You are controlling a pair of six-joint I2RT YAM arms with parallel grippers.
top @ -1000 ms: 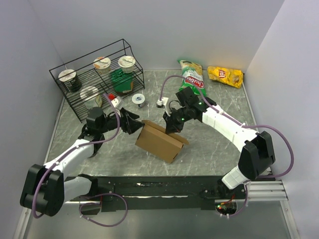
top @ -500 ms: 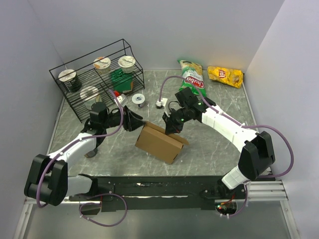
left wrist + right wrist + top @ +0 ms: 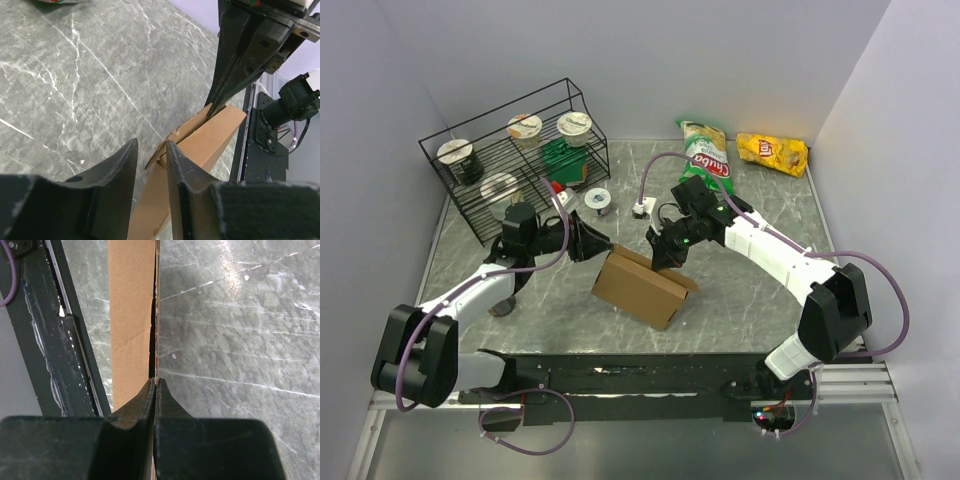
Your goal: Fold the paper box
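Paper box [image 3: 640,285]: brown corrugated cardboard, partly folded, resting on the grey marbled table [image 3: 760,300]. It lies well apart from the wire rack [image 3: 492,114], nearer the arm bases than the rack and on the right arm's side of it. The broad top panel slopes, and one flap stands up along the edge farthest from the bases.

Left gripper [image 3: 592,240]: positioned between the rack and the box, at the box corner closest to the rack. The left wrist view shows its jaws standing part-way apart, with the tip of a cardboard flap lying in the gap. Whether either finger [image 3: 176,167] presses on the flap cannot be told.

Right gripper [image 3: 665,262]: on the side of the box away from the rack. Its jaws are pinched together on the raised flap. The right wrist view shows the fingers [image 3: 145,400] meeting with the thin cardboard edge running in between them.

Other items noted: four lidded cups, such as one at the rack's upper tier [image 3: 524,127], sit in the rack. A green chip bag [image 3: 705,150] and a yellow chip bag [image 3: 772,152] lie flat on the table beyond the box from the rack's side, near the back wall, the yellow one farther from the rack.
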